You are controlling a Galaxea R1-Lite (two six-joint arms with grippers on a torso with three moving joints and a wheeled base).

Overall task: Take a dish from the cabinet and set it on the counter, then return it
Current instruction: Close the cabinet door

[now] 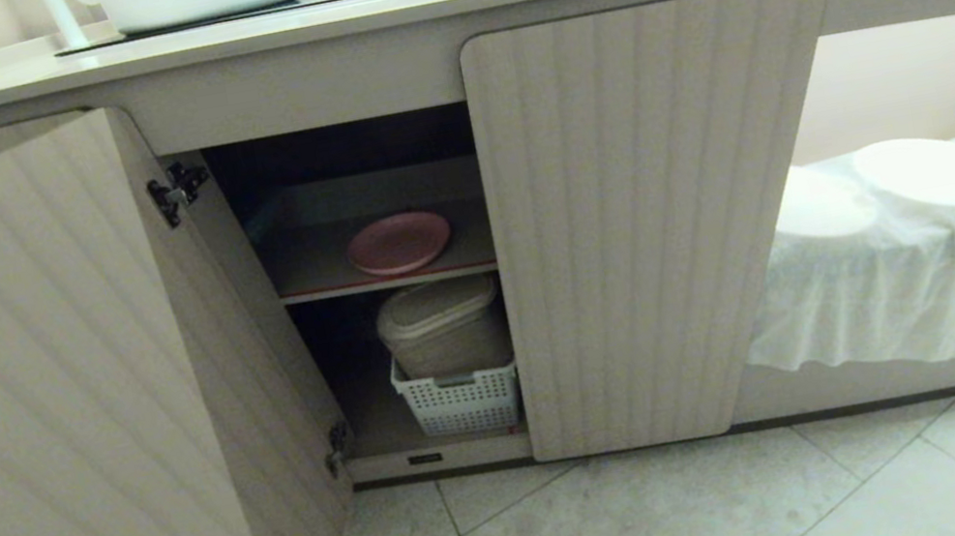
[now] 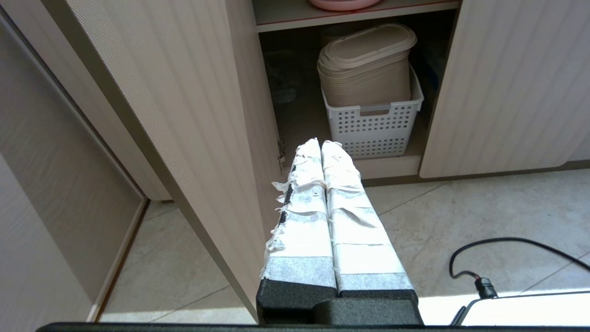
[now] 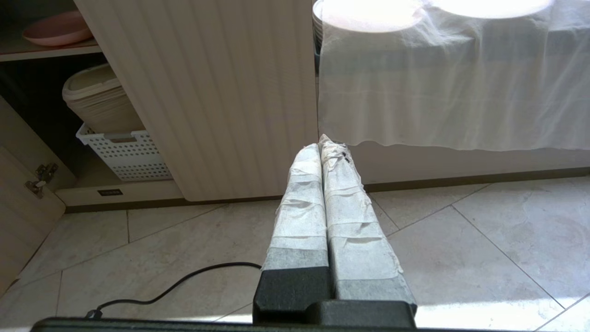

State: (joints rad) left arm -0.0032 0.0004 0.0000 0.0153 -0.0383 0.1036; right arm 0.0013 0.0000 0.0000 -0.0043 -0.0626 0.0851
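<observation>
Dish (image 1: pixel 398 243) lies on the cabinet (image 1: pixel 674 214) shelf, well apart from both grippers' closed fingers (image 2: pixel 322 184).

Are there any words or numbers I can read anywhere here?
None can be read.
Small dark label on the strip under the cabinet opening: too small and blurred to read.
Pink plate, white basket and counter: no writing shows.

Inside the low beige fluted cabinet (image 1: pixel 674 214): 1 round pink plastic plate (image 1: pixel 398 243) on the upper shelf, 1 white perforated plastic basket (image 1: pixel 459 401) below holding a stack of nested beige oval containers (image 1: pixel 442 325). The cabinet shows 3 doors, 1 open.
</observation>
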